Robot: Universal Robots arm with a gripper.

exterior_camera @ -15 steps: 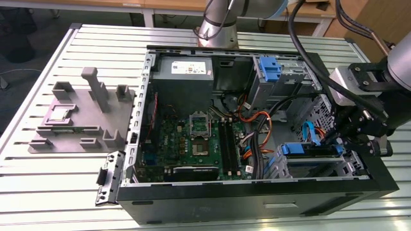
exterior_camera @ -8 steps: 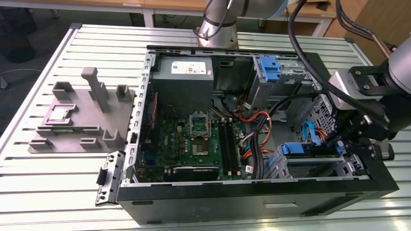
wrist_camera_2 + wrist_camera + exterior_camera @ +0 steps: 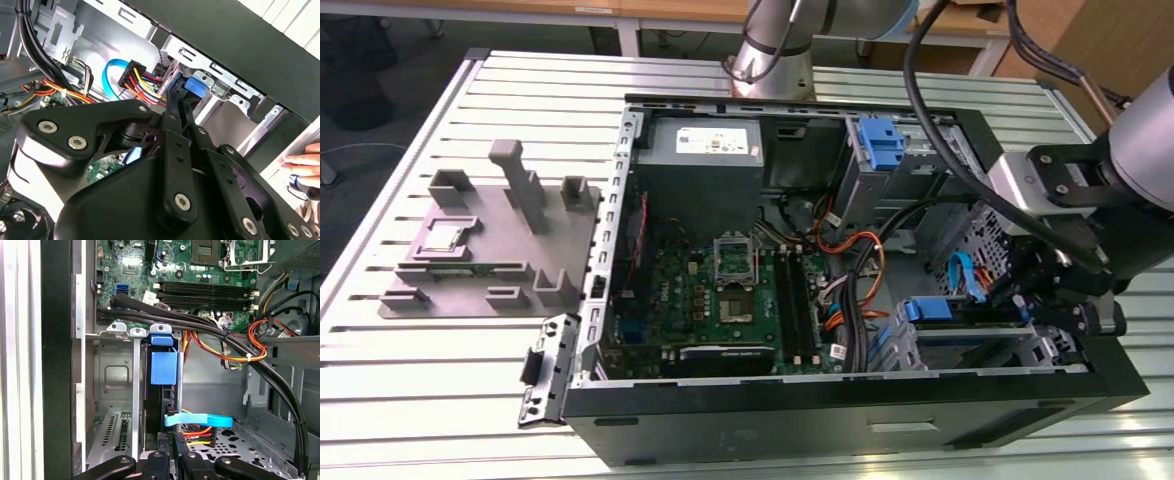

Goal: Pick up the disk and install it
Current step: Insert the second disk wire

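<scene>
Black linkages of the hand (image 3: 172, 107) sit closest to the lens in both wrist views, its fingers (image 3: 172, 450) drawn narrow together with almost no gap, pointing at the rear edge of the disk (image 3: 162, 367). Whether the tips actually touch that edge cannot be told. The disk stands on edge in the drive cage (image 3: 117, 375), its blue carrier tab showing at the slot's mouth, so it already sits in the bay. In the exterior view the same blue tab (image 3: 945, 310) lies just beside the hand (image 3: 1027, 300), inside the open case (image 3: 854, 410).

Just beside the fingers a flat blue cable (image 3: 200, 420) crosses, with a bundle of red, orange and yellow wires (image 3: 197, 432) beneath it, close to the hand. Thick black cables (image 3: 210, 327) run over the cage top and down the side, between the disk and the green board (image 3: 165, 265).

Farther off in the exterior view, a grey power box (image 3: 704, 150) fills one corner of the case, a bare blue bracket (image 3: 881, 140) stands near it, and a grey fixture (image 3: 487, 240) rests on the slatted counter (image 3: 400, 380), well apart toward the exterior view's left. A person's fingers hold a dark object with a cord outside the case wall in the second wrist view.
</scene>
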